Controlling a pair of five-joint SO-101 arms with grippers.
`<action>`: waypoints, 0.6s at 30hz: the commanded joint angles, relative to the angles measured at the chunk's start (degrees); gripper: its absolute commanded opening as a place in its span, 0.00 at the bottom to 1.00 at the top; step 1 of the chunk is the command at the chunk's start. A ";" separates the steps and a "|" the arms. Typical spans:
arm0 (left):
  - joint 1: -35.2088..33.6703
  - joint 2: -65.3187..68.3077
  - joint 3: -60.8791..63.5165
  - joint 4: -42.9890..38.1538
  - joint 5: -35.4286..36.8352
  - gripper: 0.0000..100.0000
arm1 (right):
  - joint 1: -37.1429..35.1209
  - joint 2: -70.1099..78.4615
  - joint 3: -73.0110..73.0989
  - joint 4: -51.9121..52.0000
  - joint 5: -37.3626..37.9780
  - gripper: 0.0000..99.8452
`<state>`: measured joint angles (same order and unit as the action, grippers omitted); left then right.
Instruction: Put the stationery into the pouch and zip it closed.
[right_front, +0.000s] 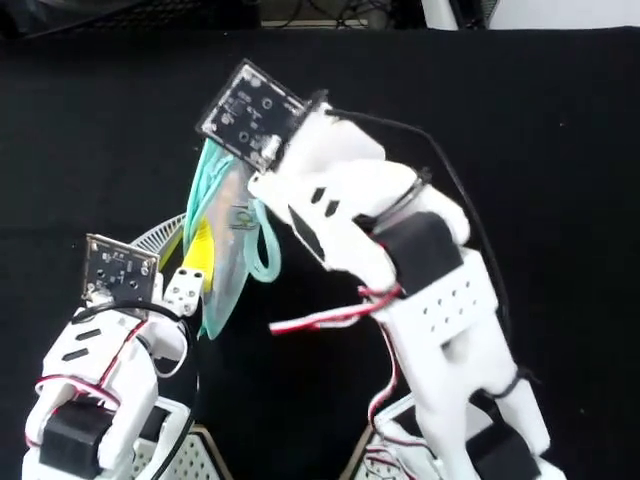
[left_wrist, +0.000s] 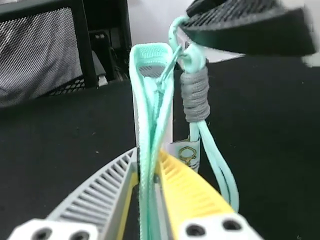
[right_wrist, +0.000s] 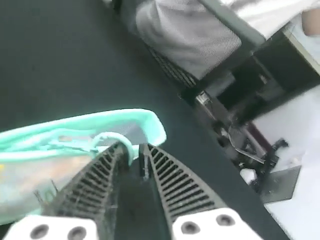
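Left claw (left_wrist: 148, 154) clamps the pouch (left_wrist: 150, 100) edge; right claw (right_wrist: 134, 150), at its 1 o'clock from above, pinches the cord (left_wrist: 196, 92).

we see a black counter (right_front: 560, 150) under everything; on it, at the near edge, stand the left arm (right_front: 95, 400) and right arm (right_front: 450, 330).

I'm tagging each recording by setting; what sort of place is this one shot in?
Most likely a lab or office workroom rather than a home. The table is draped in black cloth, what looks like a mesh-backed office chair stands past its edge, and loose cables lie behind its far side.
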<state>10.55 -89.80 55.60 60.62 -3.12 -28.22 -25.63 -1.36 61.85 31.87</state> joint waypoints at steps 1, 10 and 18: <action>-1.01 -0.18 -1.80 1.58 0.26 0.03 | 8.35 2.07 -1.10 -4.22 0.53 0.01; -1.01 -0.18 -1.80 1.58 0.26 0.03 | 18.29 10.51 -1.54 -13.63 0.26 0.01; -1.01 -0.18 -1.80 1.49 0.26 0.03 | 21.36 14.90 -4.44 -12.75 0.18 0.01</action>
<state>10.02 -89.80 55.78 62.02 -3.03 -7.03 -10.15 -2.51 49.45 31.96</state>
